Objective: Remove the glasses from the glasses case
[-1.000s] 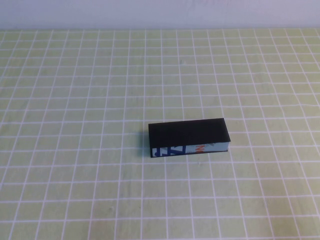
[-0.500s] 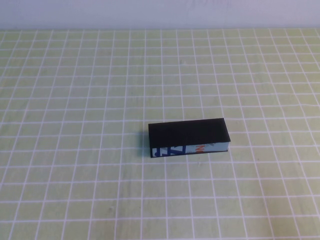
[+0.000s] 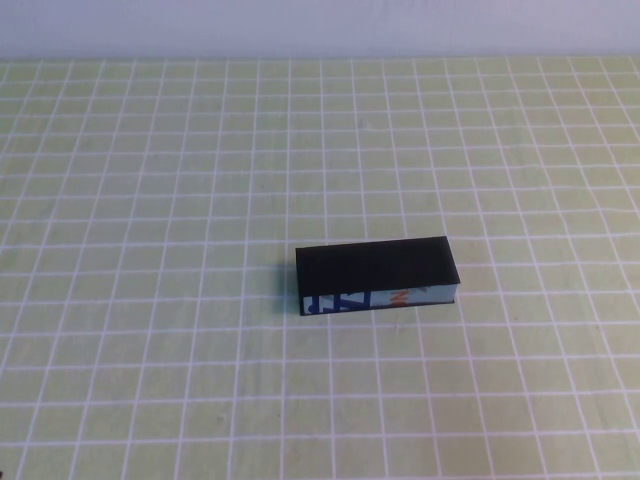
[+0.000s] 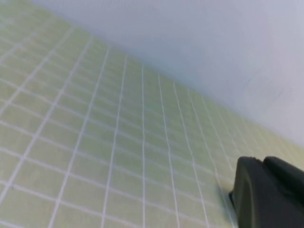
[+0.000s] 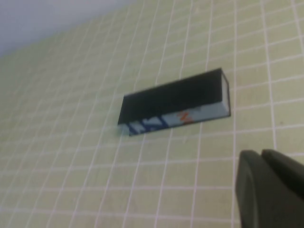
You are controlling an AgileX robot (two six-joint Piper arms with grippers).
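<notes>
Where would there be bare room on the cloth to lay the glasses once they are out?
The checked cloth lies bare all round the closed glasses case, widest on the robot's left. Both grippers stay off it: right gripper shut and raised, left gripper raised too.

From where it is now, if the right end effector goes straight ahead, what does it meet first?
Probably the glasses case, lid shut, lying ahead of the shut right end effector on the checked tablecloth. Depth is unclear; it might meet cloth first.
</notes>
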